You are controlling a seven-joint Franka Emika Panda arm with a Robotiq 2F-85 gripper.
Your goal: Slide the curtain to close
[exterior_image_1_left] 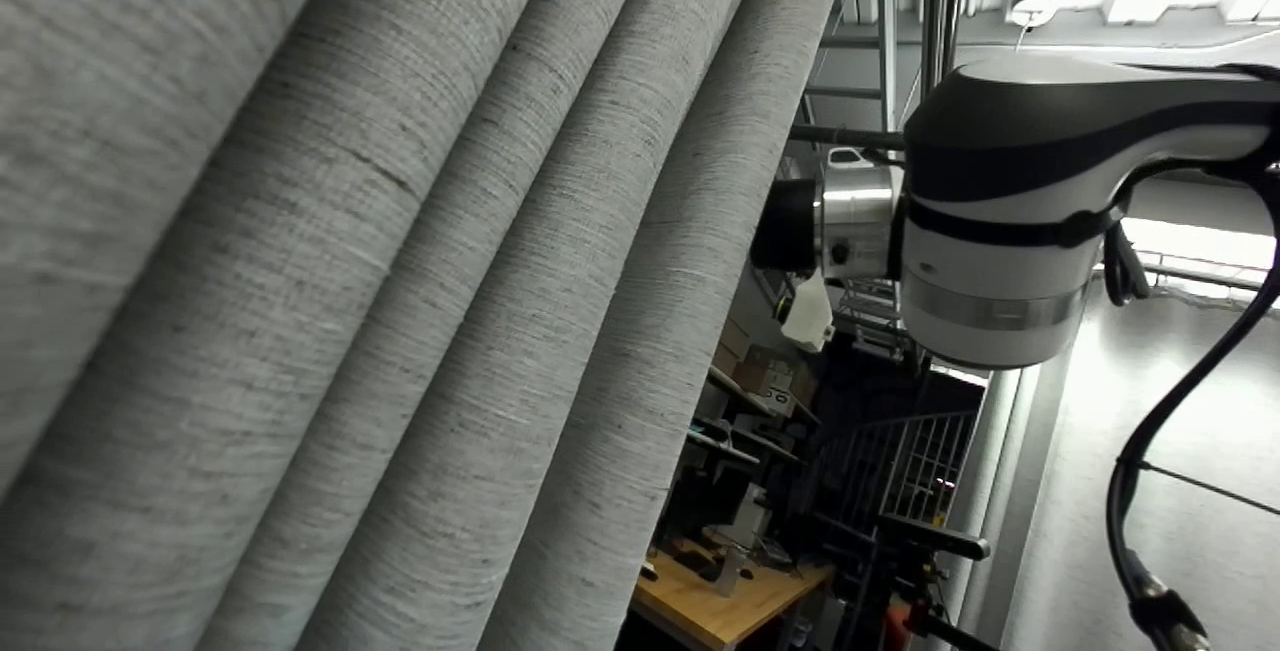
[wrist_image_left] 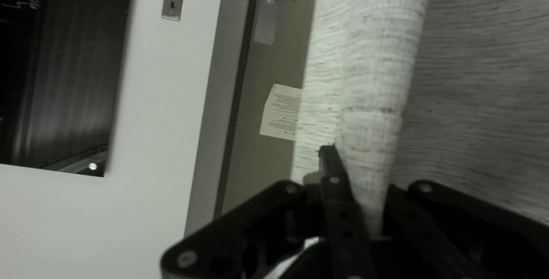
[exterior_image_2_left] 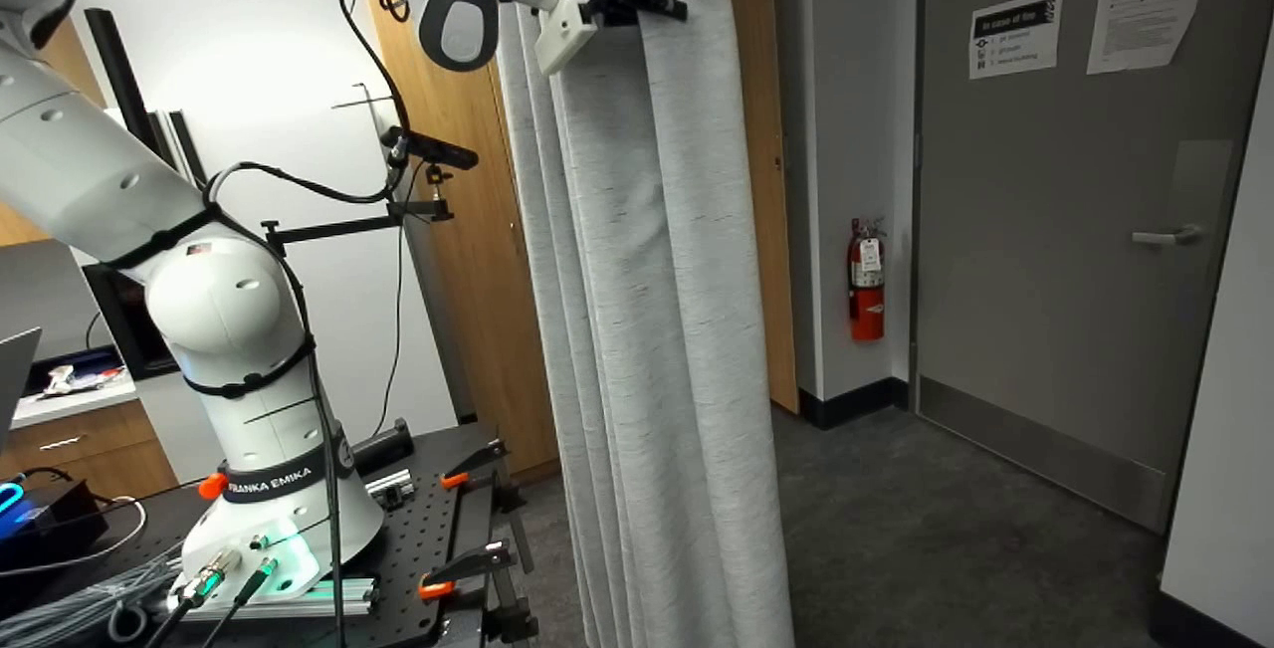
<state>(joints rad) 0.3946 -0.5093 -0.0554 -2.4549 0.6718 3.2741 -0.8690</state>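
The jaws are narrow, closed about a fold of the curtain (exterior_image_2_left: 657, 329); in the wrist view the cloth stands up between them, one jaw pressed along it. The hold is high on the curtain, near its right edge. The curtain hangs to the right of the robot arm (exterior_image_2_left: 224, 310), which stands on a dark surface (exterior_image_2_left: 408, 529) at the left. The cloth's long axis runs top to bottom, almost upright, the lower end leaning a little to the right. In an exterior view its deep pleats (exterior_image_1_left: 430, 261) slant from upper right to lower left, and the cloth hides the tips of the jaws. Behind it stand tall wooden panels (exterior_image_2_left: 468, 230). Far off, among shelves (exterior_image_1_left: 724, 447), are cardboard boxes (exterior_image_1_left: 785, 371), and what they hold cannot be told. At the far left, wooden drawers (exterior_image_2_left: 100, 439) are shut under a white surface (exterior_image_2_left: 60, 412) bearing small things (exterior_image_2_left: 70, 379), unclear in shape. Right of the curtain and farther off, a red fire extinguisher (exterior_image_2_left: 866, 280) hangs at the wall (exterior_image_2_left: 851, 130); right of that, a grey door (exterior_image_2_left: 1055, 230) is closed, with two sheets of paper (exterior_image_2_left: 1015, 34) on it
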